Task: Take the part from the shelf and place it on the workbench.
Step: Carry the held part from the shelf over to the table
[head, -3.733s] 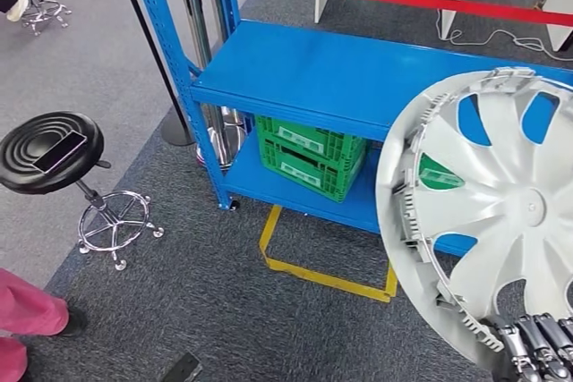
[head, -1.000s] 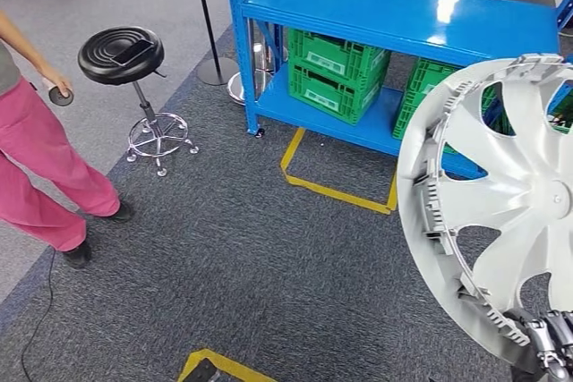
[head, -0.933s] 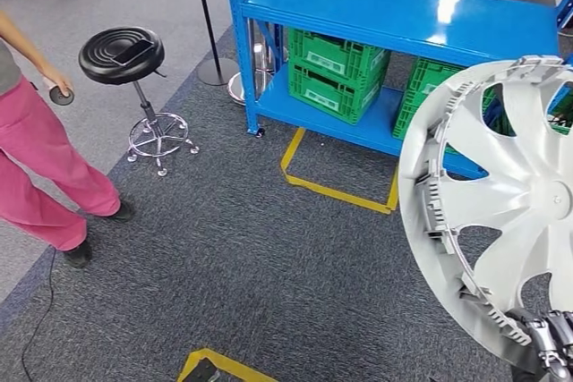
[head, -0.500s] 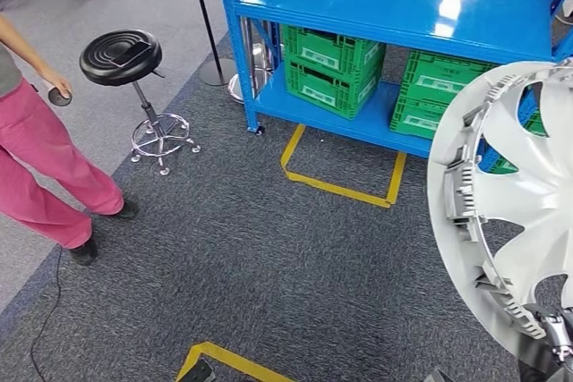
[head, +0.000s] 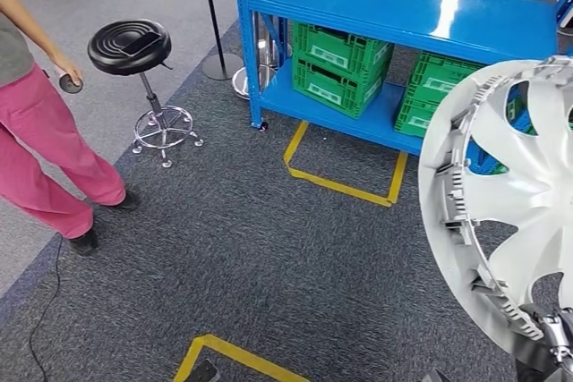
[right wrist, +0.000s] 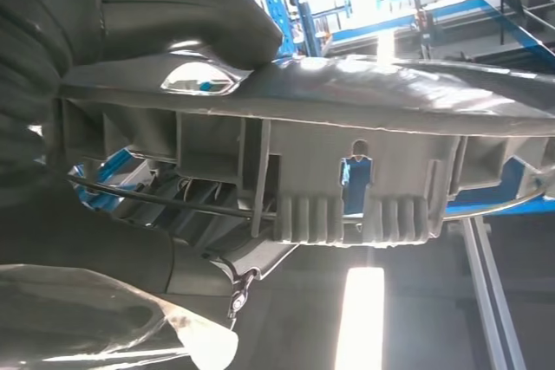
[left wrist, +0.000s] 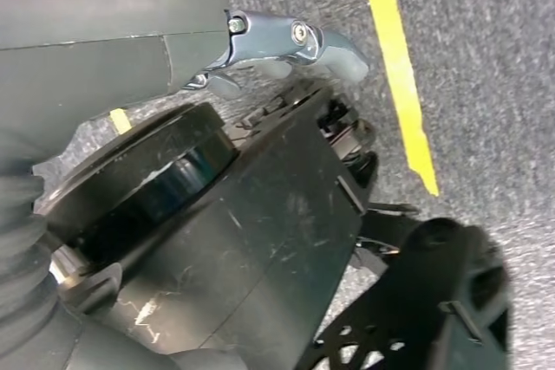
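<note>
No legible writing; white labels on the green crates (head: 336, 62) are too small to read. The right hand (head: 551, 346) grips the wheel cover (head: 503, 194) by its lower rim, holding it upright in the air, near the blue shelf (head: 406, 6) and partly hiding it. Right wrist view: rim clips of the wheel cover (right wrist: 353, 162) up close. Left hand (left wrist: 281, 45) hangs over carpet beside yellow floor tape (left wrist: 395, 67); fingers extended, holding nothing. A person in pink trousers (head: 47, 154) stands near a black stool (head: 130, 46).
</note>
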You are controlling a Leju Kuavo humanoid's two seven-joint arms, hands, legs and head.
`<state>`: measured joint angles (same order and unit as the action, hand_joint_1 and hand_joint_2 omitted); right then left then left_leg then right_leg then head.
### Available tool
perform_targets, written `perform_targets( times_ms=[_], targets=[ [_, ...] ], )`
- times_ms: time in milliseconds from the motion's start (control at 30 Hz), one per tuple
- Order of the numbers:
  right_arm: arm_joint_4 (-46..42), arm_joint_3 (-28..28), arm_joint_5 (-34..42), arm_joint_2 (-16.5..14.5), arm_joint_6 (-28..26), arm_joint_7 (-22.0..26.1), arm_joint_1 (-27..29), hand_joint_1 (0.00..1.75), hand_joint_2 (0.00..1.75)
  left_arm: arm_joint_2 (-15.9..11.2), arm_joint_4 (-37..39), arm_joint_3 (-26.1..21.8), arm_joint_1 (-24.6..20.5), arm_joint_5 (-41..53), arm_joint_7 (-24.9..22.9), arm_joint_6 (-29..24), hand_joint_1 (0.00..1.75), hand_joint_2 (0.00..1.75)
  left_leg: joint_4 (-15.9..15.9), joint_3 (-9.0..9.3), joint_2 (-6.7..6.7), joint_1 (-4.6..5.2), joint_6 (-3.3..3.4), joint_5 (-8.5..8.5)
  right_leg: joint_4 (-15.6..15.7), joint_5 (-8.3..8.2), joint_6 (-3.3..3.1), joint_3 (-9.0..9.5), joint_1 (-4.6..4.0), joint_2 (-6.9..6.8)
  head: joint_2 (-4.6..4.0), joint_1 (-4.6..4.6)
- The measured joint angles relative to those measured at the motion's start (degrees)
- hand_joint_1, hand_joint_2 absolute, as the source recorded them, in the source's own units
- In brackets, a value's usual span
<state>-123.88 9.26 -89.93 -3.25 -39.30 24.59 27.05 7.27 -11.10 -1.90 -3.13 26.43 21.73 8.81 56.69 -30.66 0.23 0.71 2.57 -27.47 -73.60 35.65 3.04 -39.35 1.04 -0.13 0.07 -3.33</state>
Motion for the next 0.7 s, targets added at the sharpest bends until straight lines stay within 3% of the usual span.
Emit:
perform_targets(
  times_ms=[33, 100, 167, 267, 333, 367, 433, 500, 533, 567, 633, 700],
  targets=[
    [0.08, -0.01, -0.01, 0.01, 0.0, 0.01, 0.03, 1.75, 1.75, 0.03, 0.0, 0.0, 0.03, 0.01, -0.07, 0.07, 0.0, 1.75, 0.11, -0.09, -0.01, 0.02, -0.02, 0.04, 0.92, -0.92, 0.06, 0.76, 0.03, -0.01, 0.0, 0.01],
    [0.17, -0.03, 0.0, 0.02, 0.0, 0.02, -0.03, 1.75, 1.75, 0.1, 0.0, 0.0, 0.05, 0.0, -0.11, 0.17, 0.0, 1.75, 0.46, -0.15, -0.1, 0.0, -0.17, -0.01, 8.23, -4.29, 0.04, 4.94, 0.12, -0.02, 0.0, 0.02],
    [0.19, -0.05, 0.01, 0.03, 0.0, 0.01, -0.15, 1.75, 1.75, 0.14, 0.0, 0.0, -0.01, 0.0, -0.11, 0.21, 0.0, 1.75, 1.05, -0.46, -0.2, 0.22, -0.63, -0.13, 14.45, -5.85, -0.29, 8.36, 0.09, 0.04, 0.0, 0.06],
    [0.19, -0.08, 0.01, 0.03, 0.0, -0.04, -0.09, 1.75, 1.75, 0.19, 0.0, -0.01, -0.02, 0.03, -0.12, 0.21, 0.0, 1.75, 1.41, -0.95, -0.24, 0.38, -1.41, 0.09, 15.51, -5.95, -1.27, 8.86, -0.06, 0.18, 0.0, 0.04],
    [0.19, -0.07, 0.01, 0.03, 0.0, -0.04, -0.08, 1.75, 1.75, 0.2, 0.0, -0.01, -0.03, 0.04, -0.12, 0.19, 0.0, 1.75, 2.62, -1.48, -0.26, 0.25, -2.02, -0.99, 15.75, -6.3, -1.96, 8.75, 0.09, 0.04, 0.0, -0.08],
    [0.18, -0.07, 0.01, 0.03, 0.0, -0.04, -0.1, 1.75, 1.75, 0.2, 0.0, -0.01, -0.05, 0.04, -0.12, 0.17, 0.0, 1.75, 4.66, -2.32, -0.27, 0.14, -2.36, -2.45, 15.89, -6.47, -2.26, 8.68, 0.2, -0.06, 0.0, -0.17],
    [0.18, -0.05, 0.02, 0.03, 0.0, -0.05, -0.12, 1.75, 1.75, 0.19, 0.0, -0.01, -0.05, 0.03, -0.11, -0.07, 0.0, 1.75, 11.94, -5.32, -0.27, -0.14, -2.96, -6.5, 15.92, -6.64, -2.59, 8.43, 0.23, -0.23, 0.0, -0.38],
    [0.19, -0.05, 0.03, 0.03, 0.0, -0.07, -0.1, 1.75, 1.75, 0.18, 0.0, -0.03, -0.06, -0.02, -0.1, -0.46, 0.0, 1.75, 17.75, -7.55, -0.27, -0.4, -3.27, -8.49, 15.89, -6.72, -2.66, 8.23, 0.22, -0.33, 0.0, -0.39],
    [0.19, -0.04, 0.03, 0.03, 0.0, -0.06, -0.09, 1.75, 1.75, 0.17, 0.0, -0.04, -0.06, -0.03, -0.09, -0.58, 0.0, 1.75, 17.67, -7.3, -0.26, -0.52, -3.31, -7.81, 15.88, -6.75, -2.65, 8.23, 0.23, -0.34, 0.0, -0.39],
    [0.19, -0.04, 0.03, 0.03, 0.0, -0.02, -0.09, 1.75, 1.75, 0.17, 0.0, -0.06, -0.07, -0.05, -0.09, -0.63, 0.0, 1.75, 15.32, -6.02, -0.26, -0.63, -3.29, -6.12, 15.88, -6.77, -2.63, 8.3, 0.24, -0.33, 0.0, -0.39],
    [0.19, -0.03, 0.03, 0.03, 0.0, 0.28, -0.12, 1.75, 1.75, 0.17, 0.0, -0.1, -0.07, -0.05, -0.1, -0.66, 0.0, 1.75, 7.33, -2.11, -0.27, -0.73, -3.06, -2.25, 15.84, -6.79, -2.42, 8.41, 0.17, -0.28, 0.0, -0.38],
    [0.17, -0.03, 0.03, 0.02, 0.0, 0.67, -0.16, 1.75, 1.75, 0.23, 0.0, -0.18, -0.12, -0.05, -0.15, -0.69, 0.0, 1.75, 1.94, 0.07, -0.28, -0.7, -2.87, -0.84, 15.58, -6.78, -2.2, 8.04, -0.06, -0.21, 0.0, -0.31]
  ],
)
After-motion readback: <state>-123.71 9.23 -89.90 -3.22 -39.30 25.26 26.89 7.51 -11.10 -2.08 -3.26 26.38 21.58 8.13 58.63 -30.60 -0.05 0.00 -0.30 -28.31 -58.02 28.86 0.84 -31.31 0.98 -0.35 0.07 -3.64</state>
